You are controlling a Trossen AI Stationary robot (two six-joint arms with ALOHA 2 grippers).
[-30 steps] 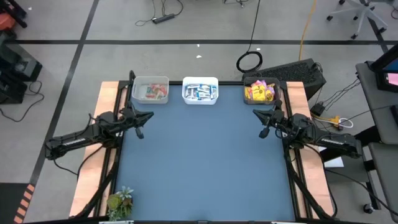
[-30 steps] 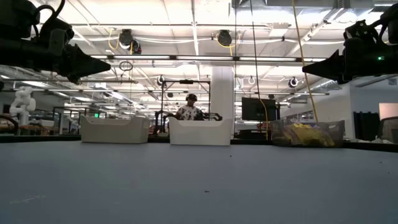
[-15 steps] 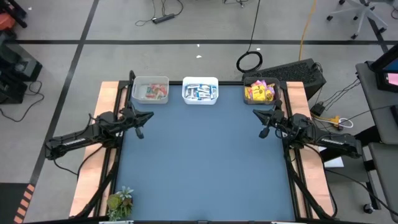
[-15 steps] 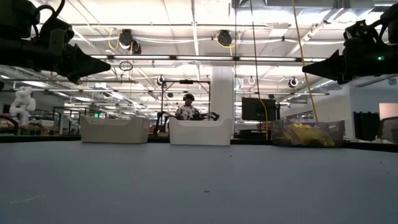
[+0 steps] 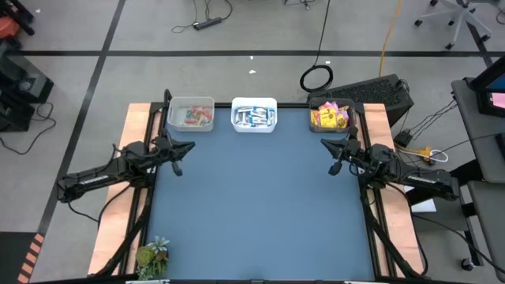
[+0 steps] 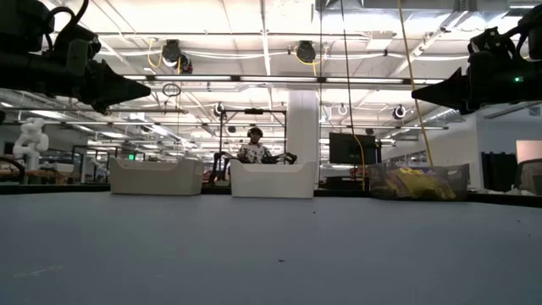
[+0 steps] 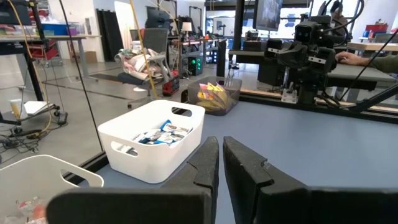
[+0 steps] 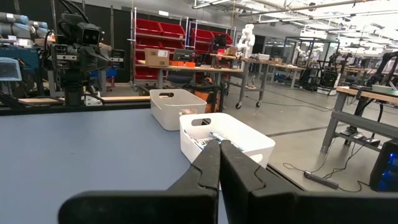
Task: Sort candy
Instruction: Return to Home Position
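Oddly, from table height I can barely see the candy. The walls of the left bin (image 6: 157,177) and the middle white bin (image 6: 272,180) hide what they hold, and only the yellow packets (image 6: 419,180) show through the dark bin (image 6: 383,181). From above it is plainer: the red and pink pieces (image 5: 194,117) lie in the left bin, the blue-and-white wrappers (image 5: 254,117) in the middle one and the yellow packets in the dark one, all three in a row along the far edge of the table (image 5: 252,205).

In my left wrist view the nearest bin is cut off at the frame's edge, and in my right wrist view my own fingers cover part of the white bin.

My left gripper (image 5: 186,146) hangs above the table's left edge, pointing inward. My right gripper (image 5: 327,143) mirrors it at the right edge. Both pairs of fingers are pressed together with nothing between them.
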